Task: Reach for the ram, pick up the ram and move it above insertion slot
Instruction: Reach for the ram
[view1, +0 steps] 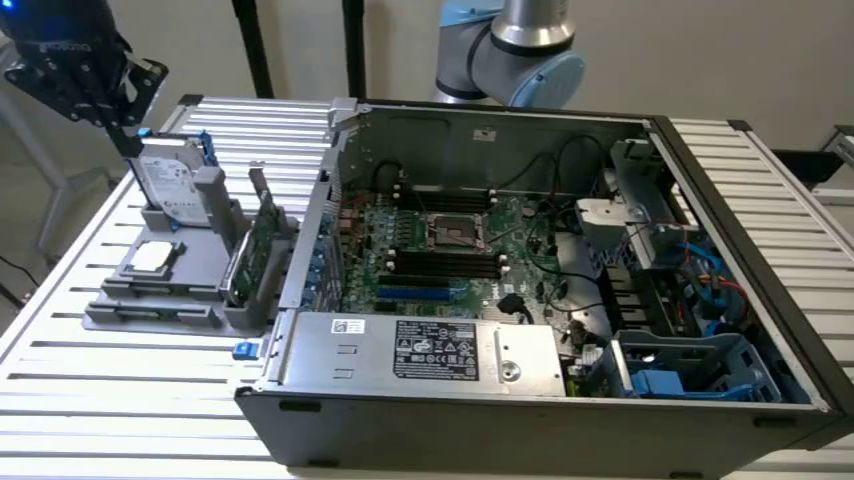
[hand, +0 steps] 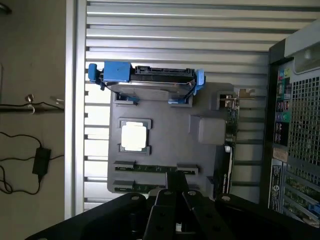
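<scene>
— Ram (hand: 145, 169) first: where was that thin, long green circuit-board stick?

— It lay on edge in a narrow slot of the grey moulded plastic holder (hand: 170, 135), at the end opposite the hard drive. A second strip like it seemed to sit in the neighbouring slot, partly hidden behind the fingers.

— And the black two-fingered end effector (hand: 176, 177)?

— Clenched on nothing, fingers pressed together. In the exterior view the end effector (view1: 132, 145) hung high over the holder (view1: 147, 290), clear of everything in it. From the wrist view its tips lined up over the ram's end of the holder, apart from the stick and not touching it.

— What else did the holder carry?

— A silver boxy hard drive in a blue caddy (view1: 174, 185) (hand: 150, 80) stood at one end. A pale square processor chip (view1: 156, 256) (hand: 134, 136) lay flat in a recess in the middle. A broader green expansion card with a metal bracket (view1: 254, 250) (hand: 231, 120) stood upright along the side nearest the computer.

— And the computer?

— The dark grey open computer case (view1: 534, 425) lay on the ribbed aluminium worktop (view1: 134, 400), just beside the holder on the exterior view's right. Inside were a green motherboard (view1: 514, 225) with long black memory slots (view1: 441, 262) and a silver labelled power supply box (view1: 441, 350) against the near wall.
</scene>
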